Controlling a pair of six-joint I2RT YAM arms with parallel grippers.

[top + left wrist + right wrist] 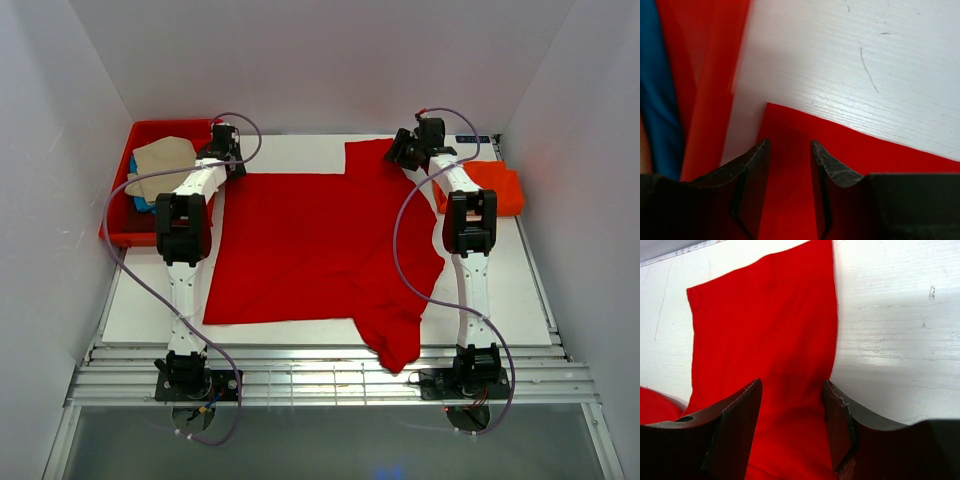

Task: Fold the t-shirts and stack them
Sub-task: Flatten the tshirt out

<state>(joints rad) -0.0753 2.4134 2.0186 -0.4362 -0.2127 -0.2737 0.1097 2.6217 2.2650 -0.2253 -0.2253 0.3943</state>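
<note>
Lying spread flat across the middle of the top view, the bright red t-shirt [300, 245] covers much of the white table [500, 290]. One sleeve reaches toward the upper middle of the frame, and the other trails down toward the lower edge, near the base of the right arm.

At the shirt's upper left corner, just beside the red tray [170, 126], sits the left gripper [789, 147]. In its own wrist view the dark fingers [752, 165] stand apart, and the corner of the red cloth lies flat below and between them, so the tool is released and pinches nothing.

Over the upper sleeve is the right gripper [792, 387]. Its fingers [740, 410] are spread wide, with the sleeve running flat on the table between them, so it is released as well.

A folded orange-red t-shirt [495, 185] rests at the right edge of the table, close beside the right arm. In the tray, at the upper left of the frame, a beige t-shirt [165, 160] lies on top, and a blue t-shirt [657, 90] shows from under it.
</note>
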